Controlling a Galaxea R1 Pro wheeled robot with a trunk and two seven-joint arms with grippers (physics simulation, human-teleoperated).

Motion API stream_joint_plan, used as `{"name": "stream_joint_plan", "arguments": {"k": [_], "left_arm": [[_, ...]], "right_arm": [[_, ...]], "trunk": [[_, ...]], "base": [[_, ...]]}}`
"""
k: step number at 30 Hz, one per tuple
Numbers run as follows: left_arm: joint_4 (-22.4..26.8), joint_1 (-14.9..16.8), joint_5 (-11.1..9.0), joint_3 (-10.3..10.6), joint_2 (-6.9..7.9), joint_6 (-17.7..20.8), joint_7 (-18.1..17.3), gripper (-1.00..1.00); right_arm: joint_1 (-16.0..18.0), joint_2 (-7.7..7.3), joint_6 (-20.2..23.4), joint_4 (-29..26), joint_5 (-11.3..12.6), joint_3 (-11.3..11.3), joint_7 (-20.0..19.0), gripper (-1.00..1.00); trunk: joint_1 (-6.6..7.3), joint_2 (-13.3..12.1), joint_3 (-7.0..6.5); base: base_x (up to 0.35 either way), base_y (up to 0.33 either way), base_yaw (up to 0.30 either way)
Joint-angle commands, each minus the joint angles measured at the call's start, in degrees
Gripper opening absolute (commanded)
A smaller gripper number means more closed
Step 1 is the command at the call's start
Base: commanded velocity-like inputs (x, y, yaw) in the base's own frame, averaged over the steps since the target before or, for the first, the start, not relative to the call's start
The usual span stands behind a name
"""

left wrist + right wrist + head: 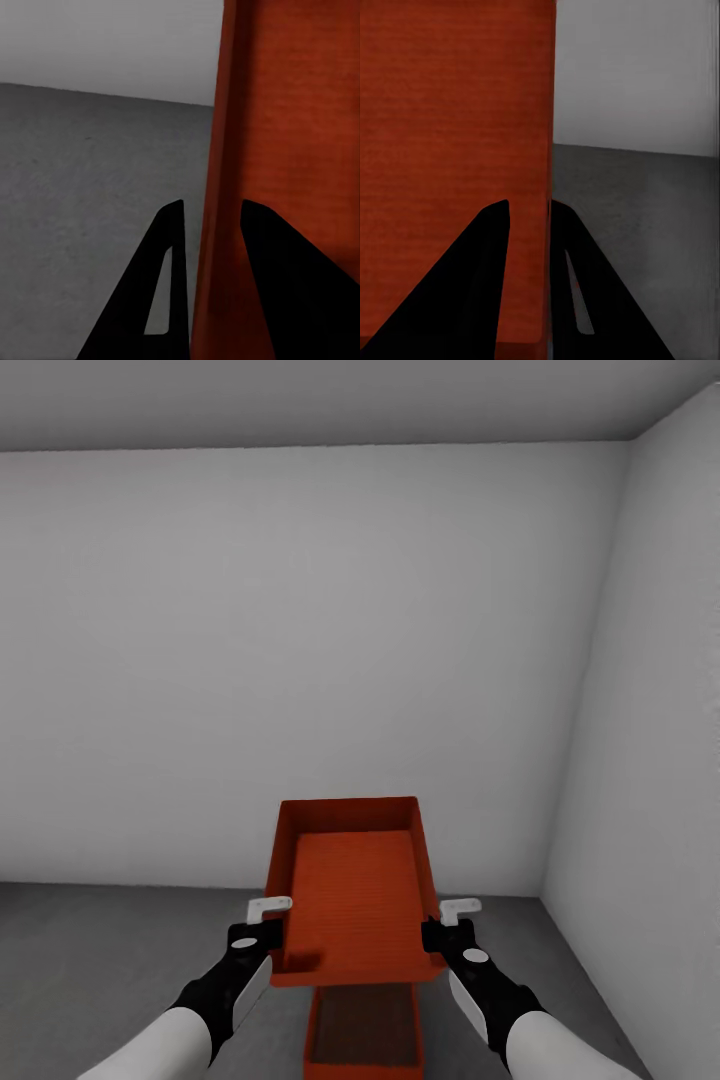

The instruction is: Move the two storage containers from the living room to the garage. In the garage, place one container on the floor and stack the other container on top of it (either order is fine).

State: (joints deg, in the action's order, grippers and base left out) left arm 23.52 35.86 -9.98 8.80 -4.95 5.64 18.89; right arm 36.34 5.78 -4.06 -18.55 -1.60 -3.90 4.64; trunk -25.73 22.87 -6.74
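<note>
Garage corner, grey-white walls point(300, 660), dark concrete floor point(100, 940). Upper bin point(352, 905) held in the air at lower centre of the head view, tilted, directly above the second bin point(362, 1040) on the floor at the bottom edge. Left pincer point(262, 935) closed on the upper bin's left wall, right pincer point(440, 932) closed on its right wall; each wrist view shows one finger either side of the red wall.
</note>
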Motion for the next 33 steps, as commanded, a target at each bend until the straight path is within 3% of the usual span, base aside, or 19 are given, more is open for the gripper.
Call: {"name": "stream_joint_plan", "arguments": {"k": [1,13,20,33], "left_arm": [[0.4,0.0,-0.1,-2.3,1.44,-0.5,0.5,-1.0],[0.5,0.0,-0.1,-2.3,1.44,-0.5,0.7,-1.0],[0.5,0.0,-0.1,-2.3,1.44,-0.5,0.7,-1.0],[0.4,0.0,-0.2,-2.3,1.44,-0.5,0.7,-1.0]], "right_arm": [[0.0,-0.07,-0.1,0.2,2.9,0.3,0.0,-1.0],[0.0,-0.07,-0.1,0.2,2.9,0.3,0.0,-1.0],[0.0,-0.07,-0.2,0.2,2.9,0.3,0.0,-1.0],[0.0,-0.11,-0.2,0.2,2.9,0.4,0.0,-1.0]], "trunk": [[-0.06,0.0,0.02],[-0.06,0.0,0.02],[-0.06,0.0,0.02],[-0.06,0.0,0.02]], "base": [[0.322,0.11,-0.296],[0.322,0.11,-0.28],[0.311,0.086,-0.033],[0.071,0.003,0.0]]}}
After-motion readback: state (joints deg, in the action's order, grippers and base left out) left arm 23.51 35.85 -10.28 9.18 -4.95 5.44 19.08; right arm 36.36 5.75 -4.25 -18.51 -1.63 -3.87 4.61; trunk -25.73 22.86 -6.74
